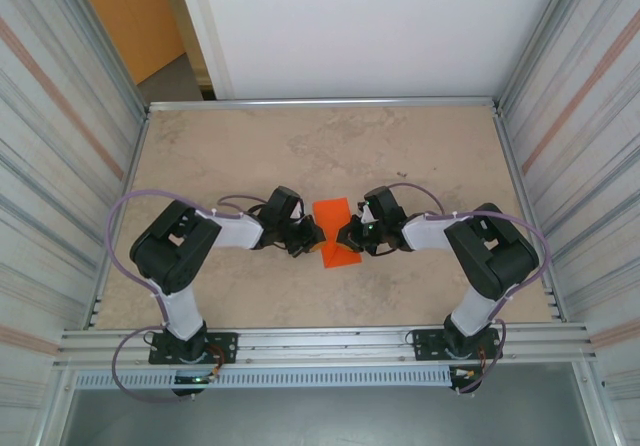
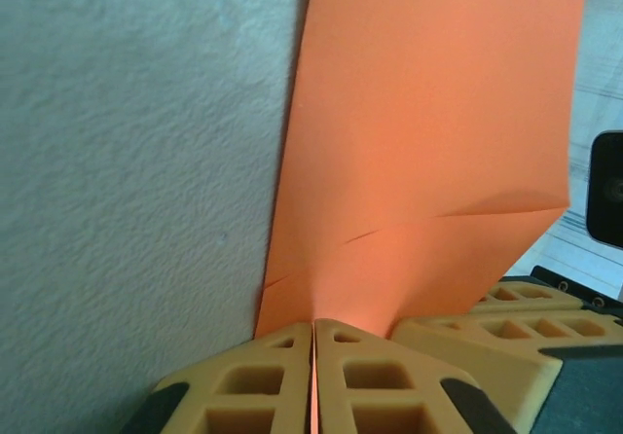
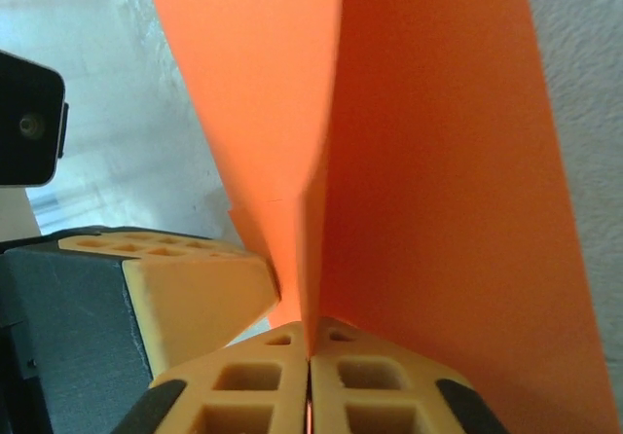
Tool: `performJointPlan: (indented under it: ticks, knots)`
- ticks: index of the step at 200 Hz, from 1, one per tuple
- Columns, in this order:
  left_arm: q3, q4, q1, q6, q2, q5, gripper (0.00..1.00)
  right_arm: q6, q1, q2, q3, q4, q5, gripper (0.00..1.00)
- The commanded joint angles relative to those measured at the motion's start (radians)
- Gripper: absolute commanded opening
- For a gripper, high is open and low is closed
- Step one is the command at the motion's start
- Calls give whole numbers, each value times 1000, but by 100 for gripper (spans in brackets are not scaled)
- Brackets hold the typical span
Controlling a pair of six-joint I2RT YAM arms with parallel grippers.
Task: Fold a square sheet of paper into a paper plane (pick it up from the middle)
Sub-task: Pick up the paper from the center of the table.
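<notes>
From above, the left tool (image 1: 306,236) and the right tool (image 1: 350,234) meet nose to nose at the middle of the bench (image 1: 300,146), with the square sheet of paper (image 1: 335,228) between them; it looks creased narrower, each arm taking one side, I judge so that a fold can be set along the centre; how the jaws stand is too small to tell from here, and the black wrists cover the paper's side edges.

In the left wrist view the yellow fingers (image 2: 248,380) are nearly shut at the orange paper's lower edge, a thin sliver showing between them; the sheet rises away with a slanted crease; the right tool's fingers sit just beside, their grip hidden behind the paper.

In the right wrist view the fingers (image 3: 375,380) are pinched on the paper, at a ridge where two layers meet; the sheet's far end runs out of frame, so whether a nose is formed I cannot say.
</notes>
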Motion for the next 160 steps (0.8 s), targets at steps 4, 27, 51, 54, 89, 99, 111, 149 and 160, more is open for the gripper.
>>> performJointPlan:
  ticks: [4, 27, 51, 54, 89, 99, 111, 149, 160]
  knots:
    - [-38, -45, 25, 13, -87, -37, 16, -44, -3, -30, 16, 8, 25, 4]
    - [-86, -30, 54, 30, -191, -60, 24, -68, -16, -97, 13, 48, 19, 3]
    - [-143, -3, 84, 38, -323, -68, 39, -89, -25, -181, 5, 92, -5, 2]
    - [-150, 3, 87, 38, -341, -68, 41, -89, -26, -192, 2, 102, -10, 2]
    - [-229, 96, 102, 41, -532, -51, 72, -54, -27, -306, 6, 188, -55, 2]
    - [-247, 147, 102, 34, -576, -37, 80, -28, -27, -326, 7, 225, -74, 2]
    - [-270, 209, 102, 13, -624, -24, 85, 9, -24, -340, 4, 274, -98, 3]
    - [-273, 282, 103, -27, -681, 27, 88, 98, -6, -353, 16, 401, -165, 3]
    - [-274, 317, 101, -40, -683, 44, 87, 116, 2, -352, 26, 412, -177, 4]
